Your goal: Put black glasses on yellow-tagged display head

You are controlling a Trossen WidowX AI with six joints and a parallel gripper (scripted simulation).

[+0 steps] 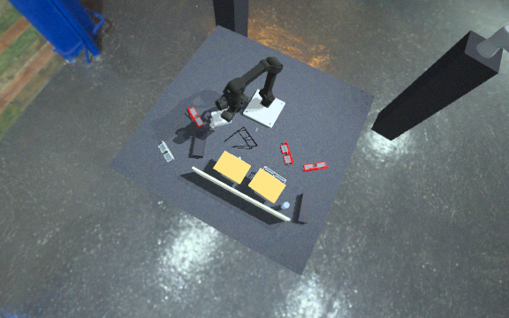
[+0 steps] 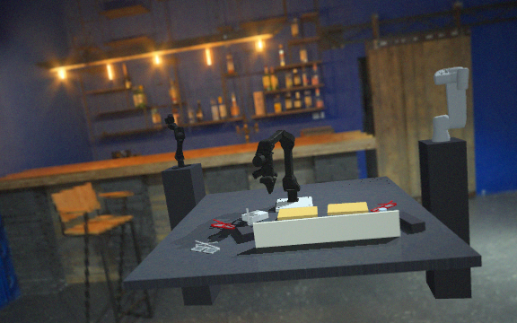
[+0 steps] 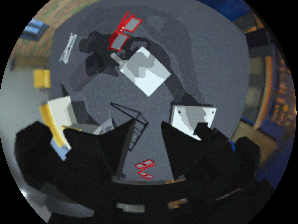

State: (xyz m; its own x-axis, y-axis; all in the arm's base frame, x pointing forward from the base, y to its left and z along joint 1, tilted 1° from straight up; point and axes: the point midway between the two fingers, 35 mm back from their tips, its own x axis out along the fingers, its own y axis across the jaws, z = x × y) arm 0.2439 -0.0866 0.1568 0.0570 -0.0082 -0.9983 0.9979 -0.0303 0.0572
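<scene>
The black glasses (image 1: 250, 138) (image 3: 140, 134) lie on the table with their temples spread, between the arm's base and two yellow-topped blocks. My gripper (image 1: 227, 117) (image 2: 269, 190) (image 3: 148, 122) is partly open and empty, raised above the table beside the white box. The glasses show beyond and beside its left finger in the wrist view; they are not touched. The left yellow-topped block (image 1: 231, 167) (image 2: 298, 213) and the right yellow-topped block (image 1: 267, 185) (image 2: 347, 208) stand side by side. Their faces and any yellow tag are hidden or too small to tell.
A white box (image 1: 221, 118) (image 2: 255, 217) (image 3: 145, 71) lies near red glasses (image 1: 195, 117) (image 3: 120, 41). Clear glasses (image 1: 165, 151) (image 2: 205, 247) lie at one side. A long pale panel (image 1: 241, 193) (image 2: 326, 230) stands behind the blocks. Dark blocks (image 1: 198, 147) (image 2: 413, 222) flank them.
</scene>
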